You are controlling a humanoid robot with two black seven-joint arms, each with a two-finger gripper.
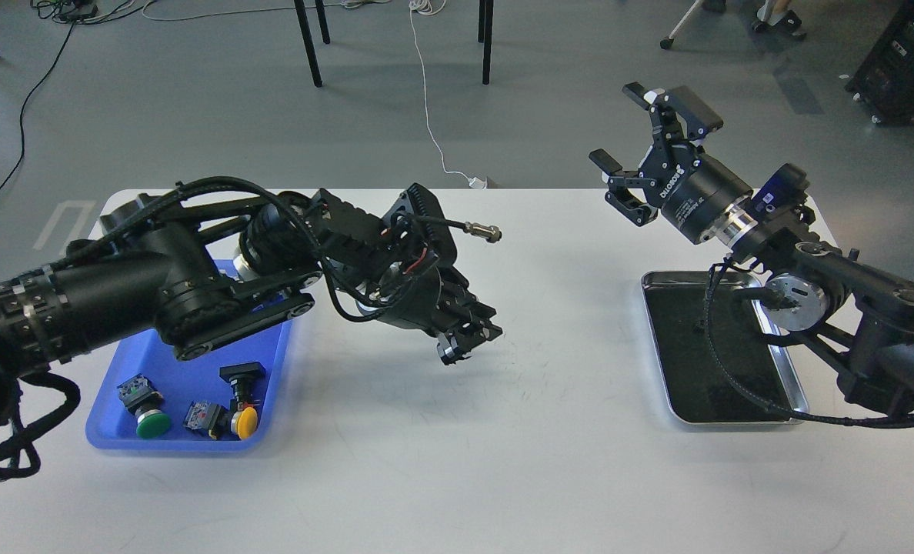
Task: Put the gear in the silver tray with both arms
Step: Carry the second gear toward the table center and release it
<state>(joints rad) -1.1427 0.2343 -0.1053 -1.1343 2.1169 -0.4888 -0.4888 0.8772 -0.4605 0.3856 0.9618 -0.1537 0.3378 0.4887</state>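
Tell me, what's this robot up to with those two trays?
It is sorting parts between trays. Its left claw hangs above the white table, just right of the blue tray, which holds a green push button and a yellow push button. Whether that claw grips anything is hard to tell. The right claw is raised, wide open and empty. The silver tray shows nothing in its visible part.
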